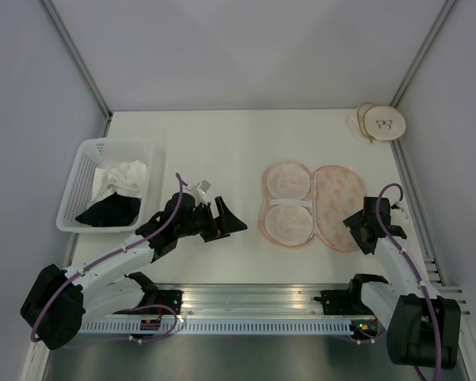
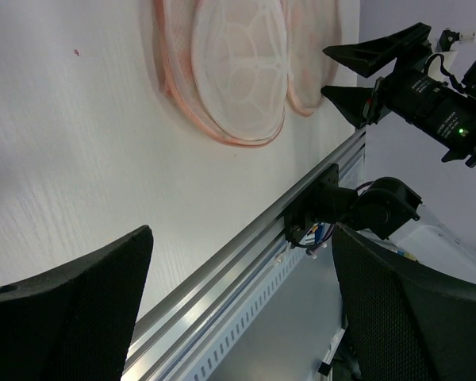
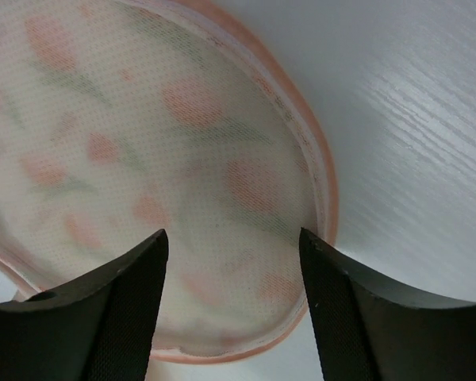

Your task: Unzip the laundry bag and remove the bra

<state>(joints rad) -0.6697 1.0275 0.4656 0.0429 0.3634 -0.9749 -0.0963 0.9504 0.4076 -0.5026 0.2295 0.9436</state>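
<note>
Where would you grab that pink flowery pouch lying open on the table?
Probably the pink trimmed rim at the right edge of the laundry bag, from above on the right, where the open right gripper hovers. The rest lies too wide and smooth to pinch; the rim is a thin ridge.

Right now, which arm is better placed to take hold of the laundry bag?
Right. The right gripper, open, hangs over the printed half of the laundry bag, near its rim. The left gripper, also open, sits apart, off the bag's left side.
</note>
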